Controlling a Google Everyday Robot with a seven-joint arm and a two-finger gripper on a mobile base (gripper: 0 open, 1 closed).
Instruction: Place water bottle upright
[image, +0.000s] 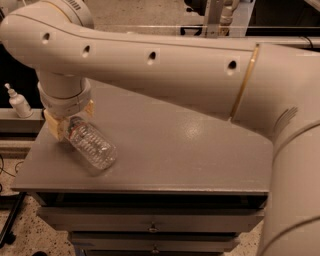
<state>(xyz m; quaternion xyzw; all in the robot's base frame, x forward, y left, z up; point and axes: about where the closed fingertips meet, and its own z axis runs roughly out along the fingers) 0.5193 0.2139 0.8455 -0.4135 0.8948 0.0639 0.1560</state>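
The water bottle (92, 146) is clear ribbed plastic and lies tilted at the left front of the grey table (190, 150). Its neck end points up and left, and its base rests near the table top at the lower right. My gripper (69, 124) hangs from the wrist at the left, with tan fingers (53, 128) on either side of the bottle's neck, closing on it. The cap and label are mostly hidden by the gripper. My large white arm spans the upper part of the view.
A small white pump bottle (18, 102) stands on a ledge left of the table. The table's front edge runs just below the water bottle, with drawers (150, 227) under it. My arm's elbow fills the right side.
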